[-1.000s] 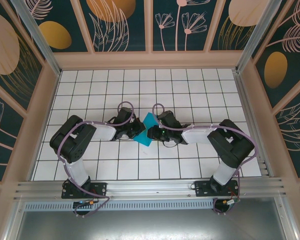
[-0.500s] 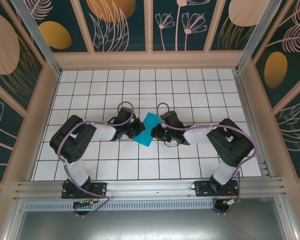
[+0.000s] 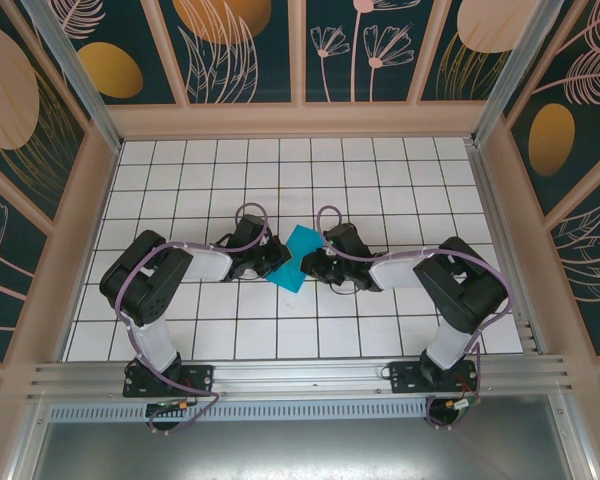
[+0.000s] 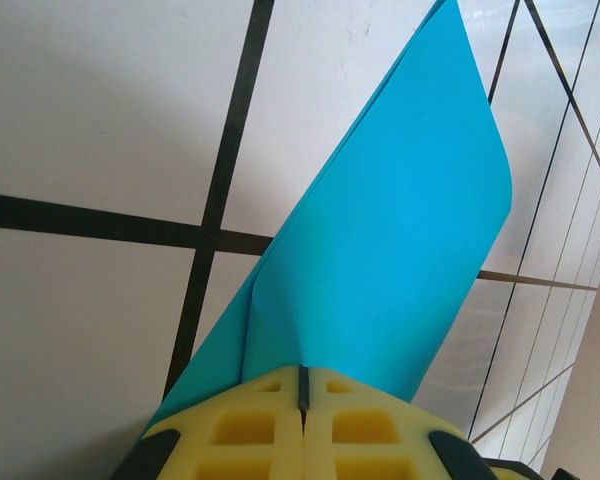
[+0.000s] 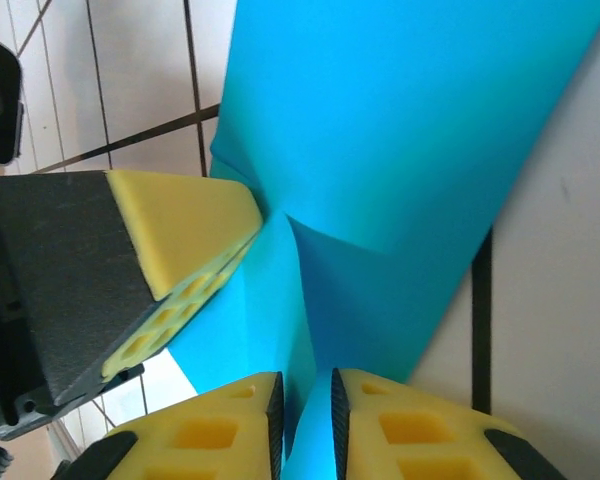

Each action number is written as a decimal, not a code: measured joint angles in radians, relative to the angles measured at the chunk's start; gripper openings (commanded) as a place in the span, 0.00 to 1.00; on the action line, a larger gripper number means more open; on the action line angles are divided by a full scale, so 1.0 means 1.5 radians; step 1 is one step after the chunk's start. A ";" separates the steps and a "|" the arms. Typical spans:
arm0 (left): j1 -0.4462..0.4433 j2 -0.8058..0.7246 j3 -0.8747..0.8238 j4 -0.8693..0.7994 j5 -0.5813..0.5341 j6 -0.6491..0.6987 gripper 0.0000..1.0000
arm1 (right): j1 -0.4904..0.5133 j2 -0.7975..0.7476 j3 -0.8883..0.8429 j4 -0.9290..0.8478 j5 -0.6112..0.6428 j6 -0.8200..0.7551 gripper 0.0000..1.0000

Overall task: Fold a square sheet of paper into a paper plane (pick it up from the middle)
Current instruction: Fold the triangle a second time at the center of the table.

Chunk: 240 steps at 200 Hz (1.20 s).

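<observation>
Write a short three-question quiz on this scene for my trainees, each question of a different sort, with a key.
1. Multiple choice: where is the blue paper?
A. between the left arm and the right arm, near the middle of the table
B. at the table's far edge
C. at the table's near edge
2. True or false: the blue paper lies flat and untouched.
3. Short answer: how do the left arm's jaws stand?

Key:
1. A.
2. False: it is curved and pinched by the left arm.
3. Shut on the blue paper.
</observation>
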<state>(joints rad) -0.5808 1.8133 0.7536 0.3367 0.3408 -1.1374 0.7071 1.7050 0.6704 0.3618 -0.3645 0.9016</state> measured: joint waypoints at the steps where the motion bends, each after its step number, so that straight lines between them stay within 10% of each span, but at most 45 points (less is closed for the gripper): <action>1: 0.000 0.000 0.000 0.000 0.000 0.000 0.06 | 0.000 0.000 0.000 0.001 0.000 0.000 0.17; 88: -0.001 -0.019 0.000 -0.003 0.002 0.020 0.29 | -0.010 0.015 0.000 0.005 -0.003 -0.027 0.01; 240: -0.014 -0.054 -0.026 0.049 0.024 0.028 0.31 | -0.013 0.031 0.010 -0.007 -0.010 -0.086 0.01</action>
<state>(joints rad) -0.6014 1.7325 0.7151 0.4095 0.3771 -1.0958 0.6876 1.7512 0.6857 0.3515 -0.3798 0.7719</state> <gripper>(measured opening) 0.313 0.068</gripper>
